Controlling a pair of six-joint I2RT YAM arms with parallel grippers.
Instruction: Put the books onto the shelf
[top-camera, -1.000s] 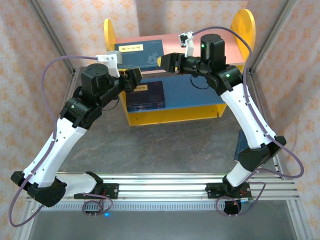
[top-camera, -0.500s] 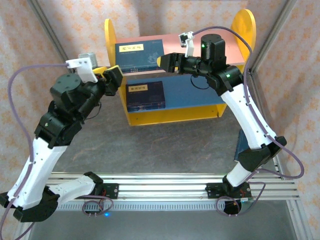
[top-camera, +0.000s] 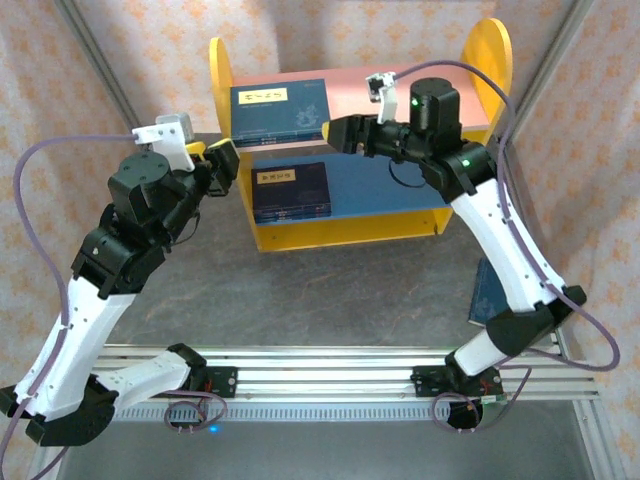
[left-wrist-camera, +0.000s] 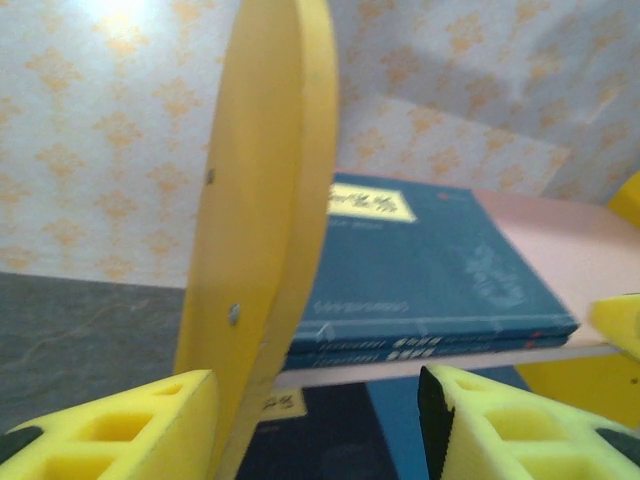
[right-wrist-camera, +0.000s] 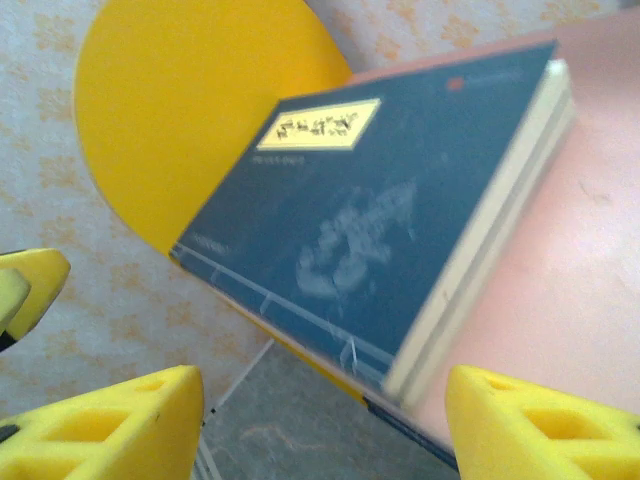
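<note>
On grey mottled tabletop (top-camera: 330, 290), patterned wallpaper (top-camera: 130, 50) behind: shelf (top-camera: 350, 232); left pincer (top-camera: 225, 160), right pincer (top-camera: 335, 133) apart, empty.

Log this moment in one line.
left gripper open, empty | right gripper open, empty | upper books on pink board | lower book on blue board

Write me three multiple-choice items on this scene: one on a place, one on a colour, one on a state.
1. The book nearest the right tool lies: A on the pink board, against a yellow side panel; B on the table; C in the left tool.
2. The lower board is: A green; B blue; C red.
3. The right tool is: A shut on a book; B shut on the panel; C open, empty.
Key: 1A, its end sits by the panel; 2B, its bare part shows blue; 3C, its fingers stand apart with nothing between.
</note>
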